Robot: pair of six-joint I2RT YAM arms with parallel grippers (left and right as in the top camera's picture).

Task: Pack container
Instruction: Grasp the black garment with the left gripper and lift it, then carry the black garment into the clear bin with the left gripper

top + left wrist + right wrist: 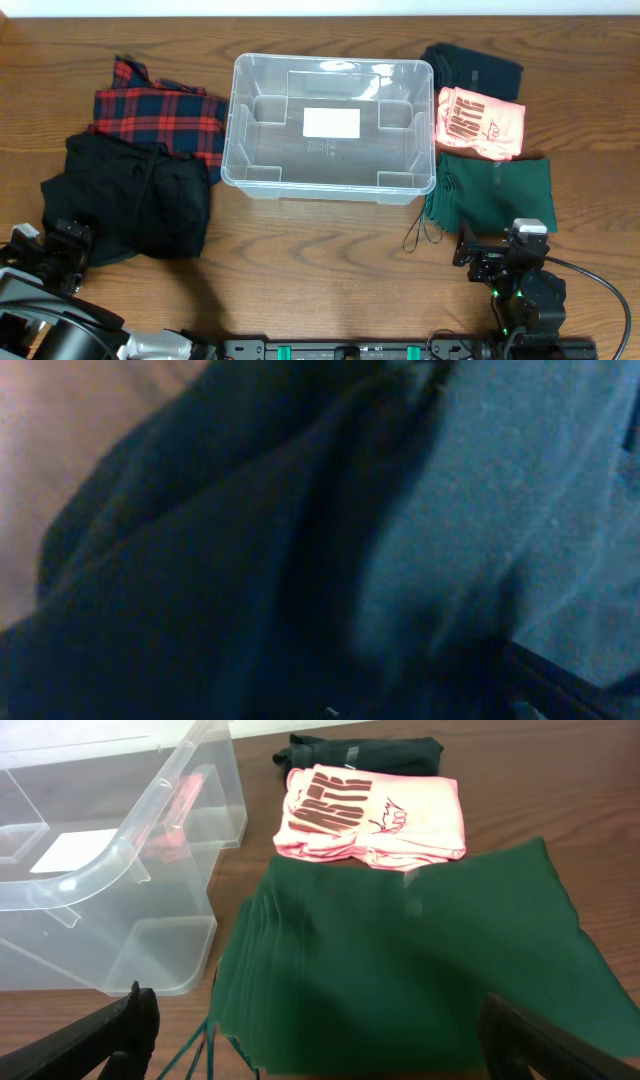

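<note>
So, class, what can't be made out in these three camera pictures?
Left wrist: blurred black crumpled garment fills the frame, too close to read.
Overhead: red-and-navy plaid shirt partly under that garment.
Right wrist: folded green cloth partly hidden by gripper finger.

Brown wood-grain table (300,260), seen from overhead. At centre, clear container (232,130), open side up, white label on base, standing directly on the wood. Left of it, red-and-navy plaid garment (160,115), loosely folded, just beside the container wall. In front of that, black garment (135,195), crumpled, overlapping the plaid's near edge. Right of the container, a row of three from back to front: dark folded garment (472,68), pink tee (478,122) with dark print, green folded cloth (492,190), neighbouring edges touching. Thin cord (425,235) trailing onto bare wood at the green cloth's near left corner.
</note>
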